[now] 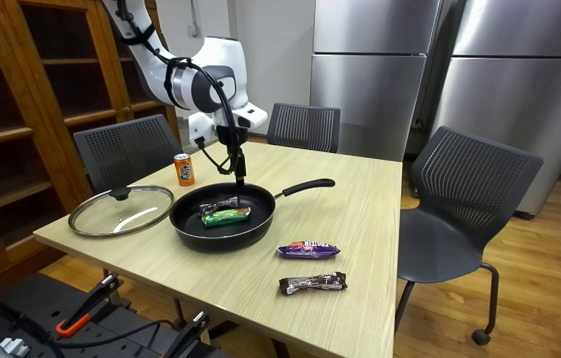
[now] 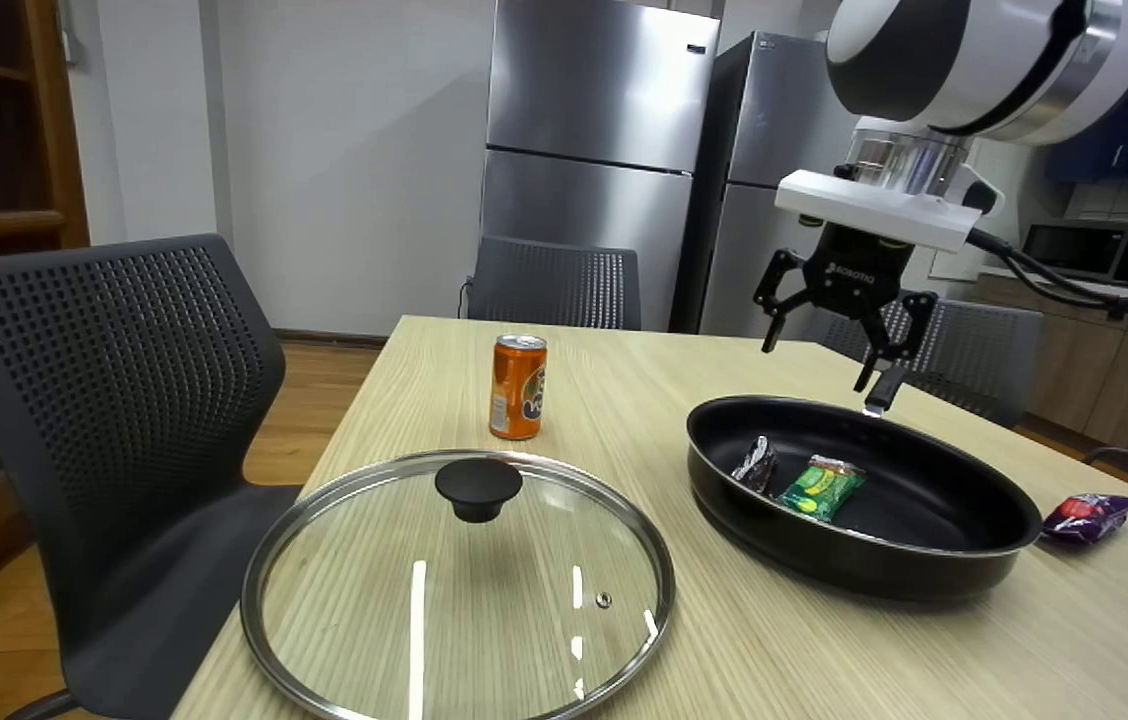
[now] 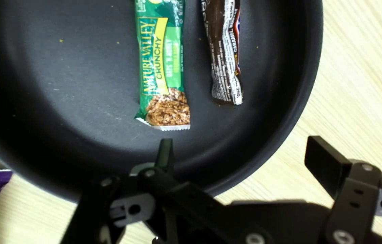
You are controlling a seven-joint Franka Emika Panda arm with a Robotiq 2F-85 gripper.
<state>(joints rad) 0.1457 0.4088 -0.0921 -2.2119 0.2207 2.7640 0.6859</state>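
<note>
While your gripper (image 3: 241, 152) holds nothing, the green bar (image 3: 162, 64) lies ahead of it

Your fingers stand wide apart, with nothing between them: one is over the inside of the frying pan (image 1: 226, 242), the other over the table (image 1: 355, 214) outside its rim. What matters most: the green bar lies on the pan floor, beyond the tips and to the left in the wrist view, with its long axis running away from the gripper, nearly square to the line between the fingertips. Just beside it, the dark-wrapped bar (image 3: 223, 57) lies almost parallel, more straight ahead of the gap. Outside the pan you have a purple packet (image 1: 309, 250) and, farther, a brown-wrapped bar (image 1: 313, 282). Near the pan are the glass lid (image 2: 464, 610) and the orange can (image 2: 518, 388). Farther back you see dark grey chairs (image 1: 469, 194) and steel refrigerators (image 1: 367, 104).
</note>
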